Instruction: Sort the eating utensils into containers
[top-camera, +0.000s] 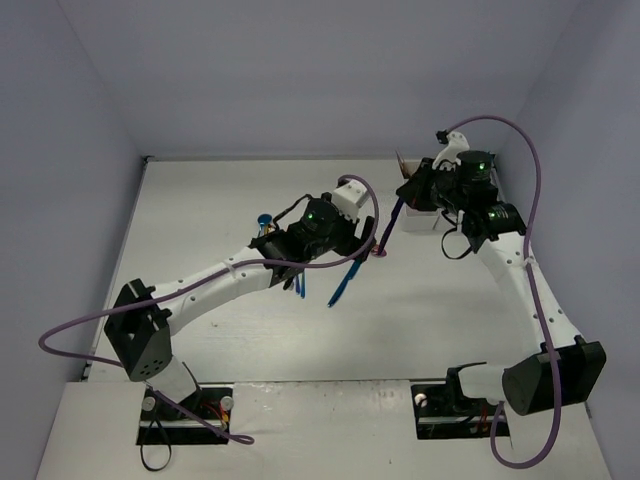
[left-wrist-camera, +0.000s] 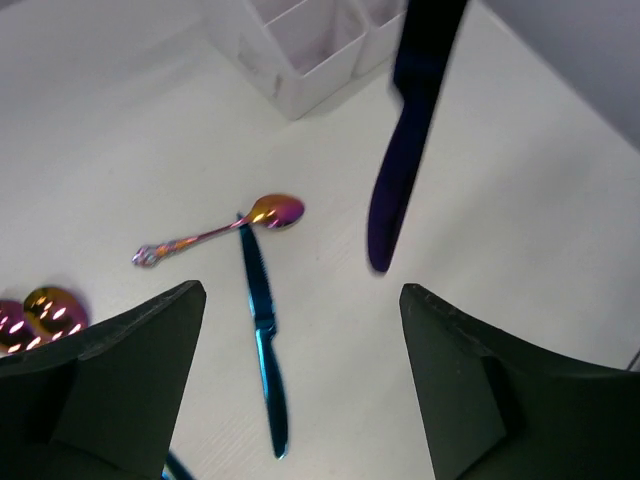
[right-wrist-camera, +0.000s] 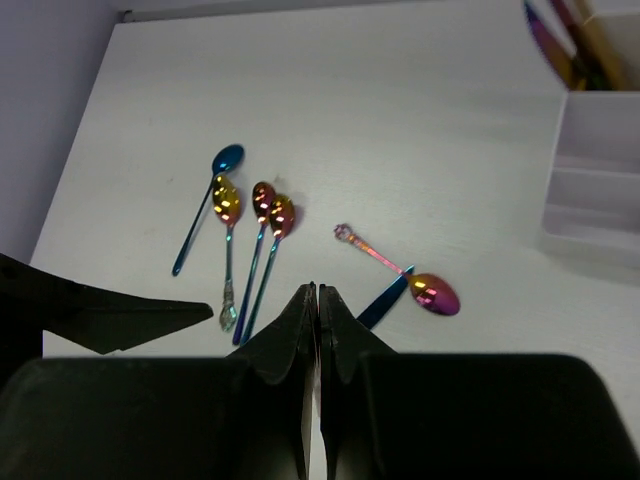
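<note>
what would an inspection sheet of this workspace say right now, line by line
surface: white table, no stains seen
job's things: white tray far right, a few utensils in it; four spoons grouped; blue knife, its tip meeting the pink-gold spoon; dark purple knife in the air
clutter: nothing seen
grippers: left pincer open, empty, above the blue knife; right pincer shut, apparently holding the dark purple knife
cables: purple cable looping along the left arm, another along the right
surroundings: pale lilac walls on three sides
</note>
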